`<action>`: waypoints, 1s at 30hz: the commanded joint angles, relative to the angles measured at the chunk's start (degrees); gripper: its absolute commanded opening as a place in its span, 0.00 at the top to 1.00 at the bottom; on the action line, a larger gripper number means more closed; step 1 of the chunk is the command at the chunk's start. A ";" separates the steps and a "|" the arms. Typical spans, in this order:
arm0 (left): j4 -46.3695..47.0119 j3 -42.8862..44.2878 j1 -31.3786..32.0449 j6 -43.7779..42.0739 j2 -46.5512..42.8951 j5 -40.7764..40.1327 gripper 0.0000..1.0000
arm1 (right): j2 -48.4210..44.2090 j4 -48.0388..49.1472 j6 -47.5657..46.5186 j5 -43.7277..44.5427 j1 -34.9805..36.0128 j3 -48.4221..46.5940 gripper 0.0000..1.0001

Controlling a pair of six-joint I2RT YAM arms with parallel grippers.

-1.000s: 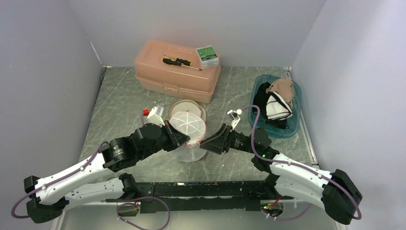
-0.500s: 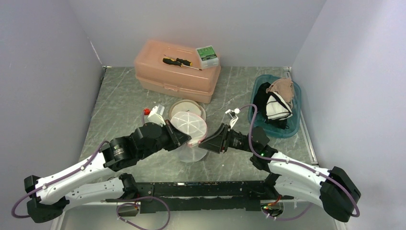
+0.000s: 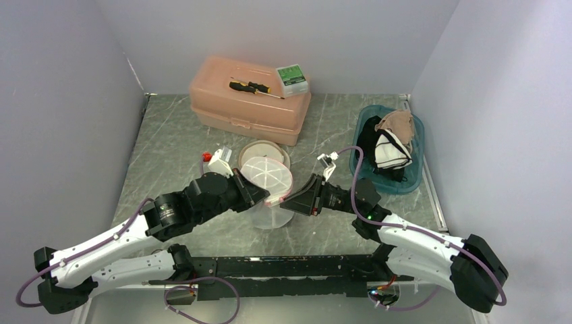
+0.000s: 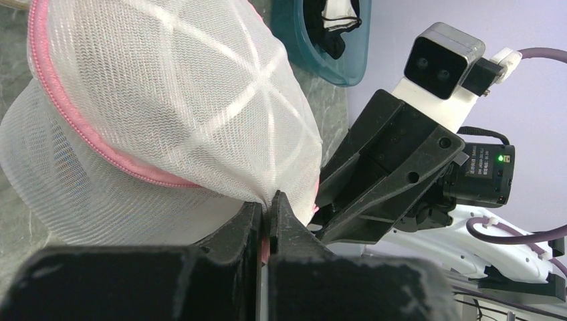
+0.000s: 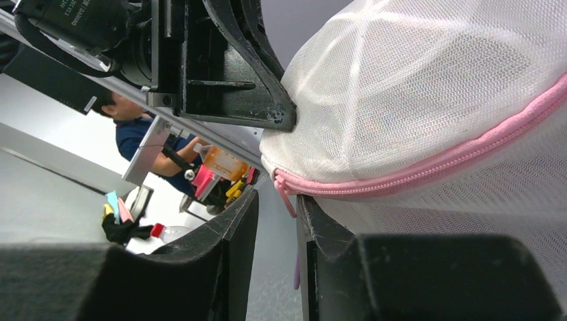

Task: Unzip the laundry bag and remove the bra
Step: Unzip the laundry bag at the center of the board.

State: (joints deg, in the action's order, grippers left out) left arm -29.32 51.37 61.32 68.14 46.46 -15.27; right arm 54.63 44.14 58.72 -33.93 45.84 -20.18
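Observation:
The laundry bag (image 3: 268,177) is a round white mesh pouch with a pink zipper (image 5: 434,167), held up off the table between my arms. My left gripper (image 4: 271,200) is shut on a pinch of its mesh just above the zipper line; it also shows in the top view (image 3: 260,196). My right gripper (image 5: 276,197) is open by a narrow gap at the zipper's end, and the pink pull tab (image 5: 286,199) hangs between its jaws, unclamped. It sits right of the bag in the top view (image 3: 287,200). The zipper is closed where I can see it. The bra is hidden.
A pink toolbox (image 3: 249,101) stands at the back with a screwdriver (image 3: 253,88) and a green box (image 3: 291,77) on it. A teal bin (image 3: 417,169) with clothes is at the right. A round beige disc (image 3: 260,150) lies behind the bag.
My right gripper has edged left, closer to the bag's zipper end. The bag has shifted slightly in the left gripper's hold.

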 commanded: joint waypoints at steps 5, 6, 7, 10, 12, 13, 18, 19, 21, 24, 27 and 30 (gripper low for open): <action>3.96 2.20 -0.09 -0.25 -1.08 -0.20 0.97 | -0.78 5.05 0.10 -1.36 0.12 -0.21 0.75; 4.11 2.09 -0.13 -0.16 -1.15 -0.20 0.97 | -0.83 4.97 0.01 -1.32 0.12 -0.21 0.76; 3.99 2.07 -0.09 -0.12 -1.21 -0.21 0.97 | -0.95 4.79 -0.09 -1.25 0.12 -0.21 0.77; 3.92 2.02 -0.09 -0.12 -1.33 -0.21 0.97 | -1.02 4.72 -0.18 -1.19 0.12 -0.12 0.79; 3.95 2.06 -0.14 -0.11 -1.36 -0.21 0.97 | -1.02 4.89 -0.17 -1.22 0.12 0.05 0.80; 3.92 2.06 -0.09 -0.11 -1.35 -0.21 0.97 | -1.10 4.95 -0.18 -1.22 0.12 0.08 0.81; 3.92 1.70 -0.11 0.05 -1.59 -0.46 0.97 | -1.52 4.84 -0.26 -1.14 0.13 0.45 0.85; 3.92 1.67 -0.12 0.06 -1.58 -0.48 0.97 | -1.61 4.67 -0.39 -1.14 0.10 0.58 0.86; 3.95 1.53 -0.10 0.15 -1.76 -0.38 0.97 | -1.80 4.65 -0.53 -1.34 0.12 0.74 0.88; 3.94 1.45 -0.14 0.23 -1.79 -0.34 0.97 | -2.35 3.78 -1.07 -1.23 0.08 0.84 0.94; 3.96 1.28 -0.14 0.24 -1.89 -0.36 0.97 | -3.18 2.20 -2.14 -0.95 0.12 0.83 1.00; 4.09 0.94 -0.13 0.33 -1.98 -0.13 0.97 | -4.32 -0.16 -3.63 -0.74 0.12 0.78 1.00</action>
State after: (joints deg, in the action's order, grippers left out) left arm -29.17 51.37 61.32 68.34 45.60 -15.22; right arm 52.47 44.01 57.65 -34.17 45.84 -19.22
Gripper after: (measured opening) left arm 0.058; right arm 0.015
